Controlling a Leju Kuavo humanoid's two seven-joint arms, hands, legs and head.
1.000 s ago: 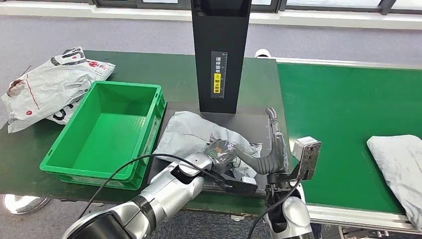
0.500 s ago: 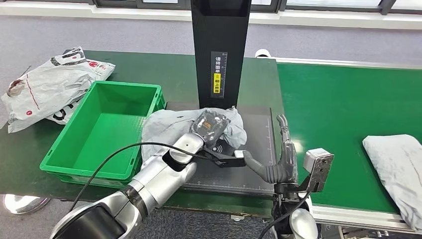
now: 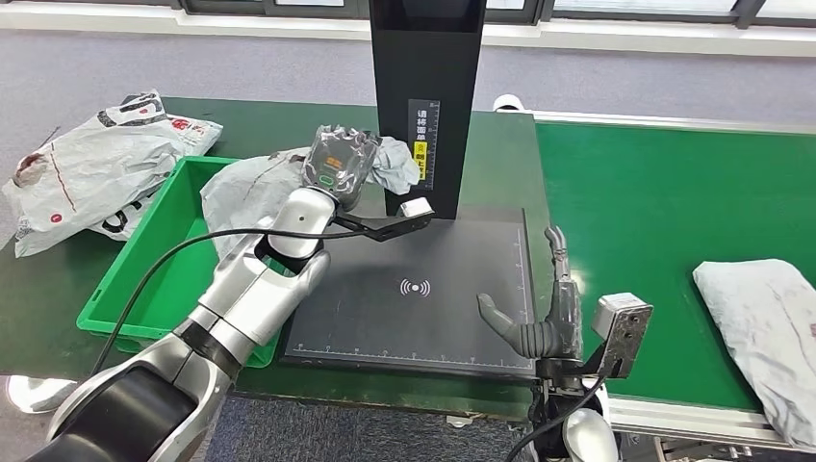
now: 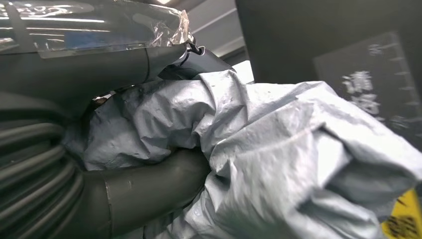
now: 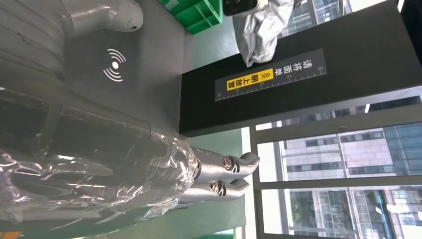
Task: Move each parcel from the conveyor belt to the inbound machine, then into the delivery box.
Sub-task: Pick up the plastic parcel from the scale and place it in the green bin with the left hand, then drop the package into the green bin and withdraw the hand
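1. The left hand (image 3: 339, 166) grasps a crumpled grey parcel (image 3: 252, 188) and holds it in the air at upper centre-left of the head view, over the right rim of the green box (image 3: 125, 310) and just left of the black scanner column (image 3: 424, 106).
2. In the left wrist view the thumb (image 4: 149, 191) presses into the parcel's folds (image 4: 278, 149), with the column's label blurred behind.
3. The right hand (image 3: 544, 313) is released: fingers straight and apart, thumb out to the side, holding nothing, at lower centre-right of the head view by the right edge of the dark scan pad (image 3: 423, 318).
4. The right wrist view shows its fingertips (image 5: 234, 172) extended beyond a clear wrap, with the pad's wireless mark (image 5: 115, 64) and the column's yellow label (image 5: 249, 79) beyond.
5. A 2nd grey parcel (image 3: 760, 327) lies on the green belt (image 3: 654, 202) at the right edge of the frame.
6. White printed bags (image 3: 91, 164) lie on the surface (image 3: 289, 130) at upper left, beside the box.
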